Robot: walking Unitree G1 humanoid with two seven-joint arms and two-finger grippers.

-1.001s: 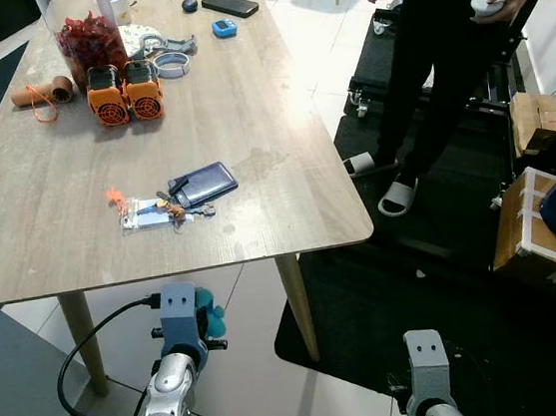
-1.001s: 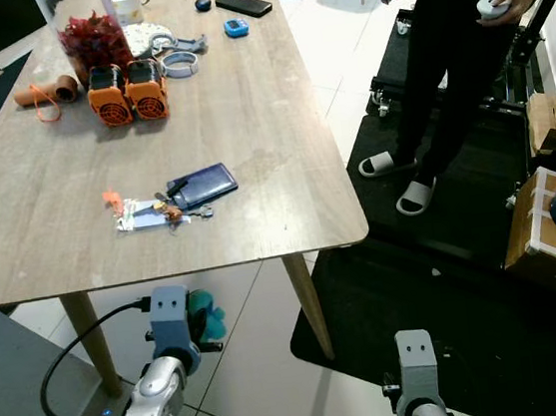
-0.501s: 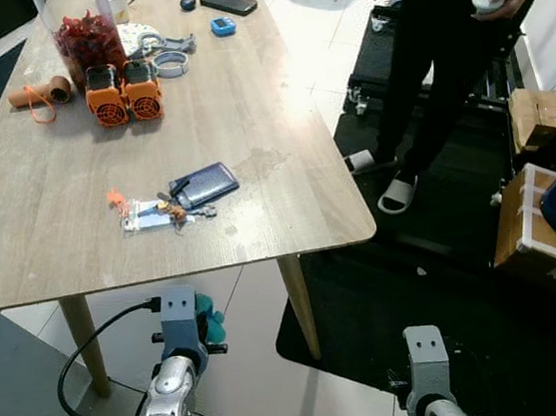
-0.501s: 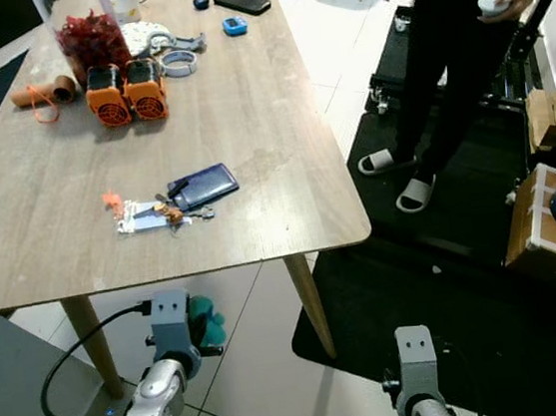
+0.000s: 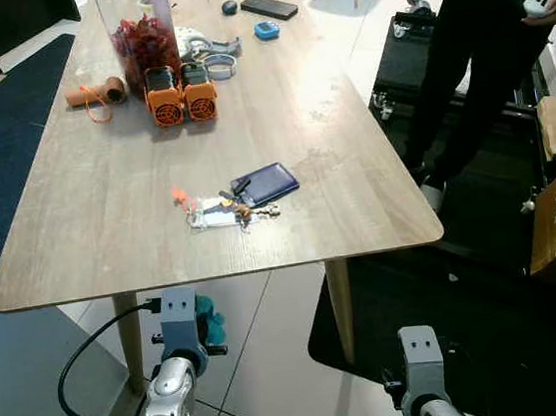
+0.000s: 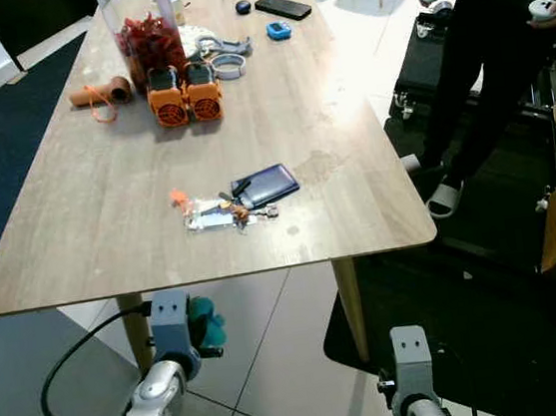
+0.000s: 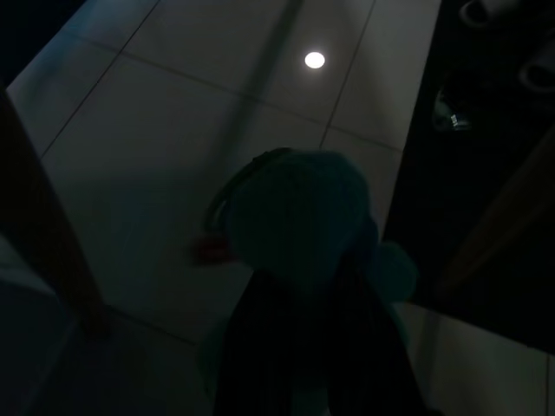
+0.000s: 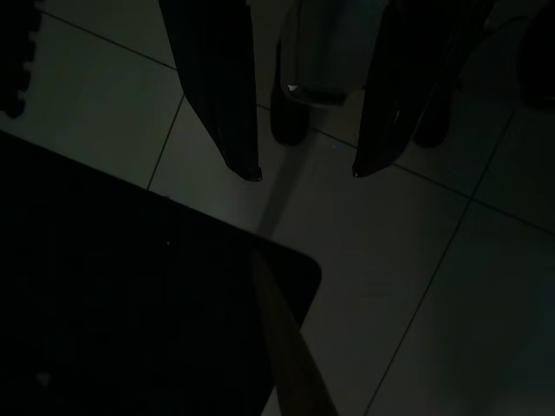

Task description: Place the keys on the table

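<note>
Keys [image 5: 228, 212] with orange tag lay on the wooden table [image 5: 87, 210] beside the dark blue wallet [image 5: 266, 183]; placement was not done yet. Left gripper [image 7: 303, 260] pinched a teal plush toy [image 7: 299, 217]; right gripper [image 8: 299, 169] hung spread, empty.

A bunch of keys [image 6: 226, 212] lies on the wooden table [image 6: 107, 207] just beside a dark wallet [image 6: 266, 183].

no readable text, label, brand, number or sign anywhere; too small and blurred to make out on the card with the keys [image 5: 220, 213], on the dark wallet [image 5: 265, 183] and on the orange items [image 5: 183, 91]; wrist views too dark
</note>
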